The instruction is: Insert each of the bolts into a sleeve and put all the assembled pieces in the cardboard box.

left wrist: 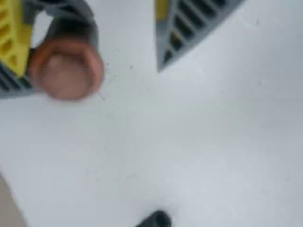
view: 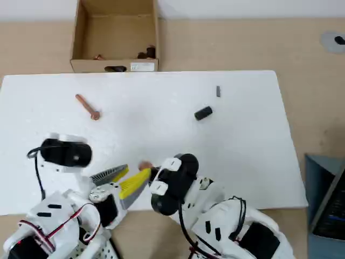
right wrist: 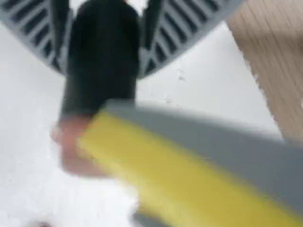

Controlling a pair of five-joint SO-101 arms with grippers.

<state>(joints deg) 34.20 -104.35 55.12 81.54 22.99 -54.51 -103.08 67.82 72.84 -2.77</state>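
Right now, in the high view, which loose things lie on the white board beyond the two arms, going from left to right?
From left: copper-coloured metal bolt → short black cylindrical sleeve → small thin dark grey piece.

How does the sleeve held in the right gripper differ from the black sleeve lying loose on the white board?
The held sleeve is clamped in the right gripper; the loose sleeve lies free on the white board. The held sleeve has a copper bolt head at its end; the loose sleeve has no bolt at it. Both are short black cylinders.
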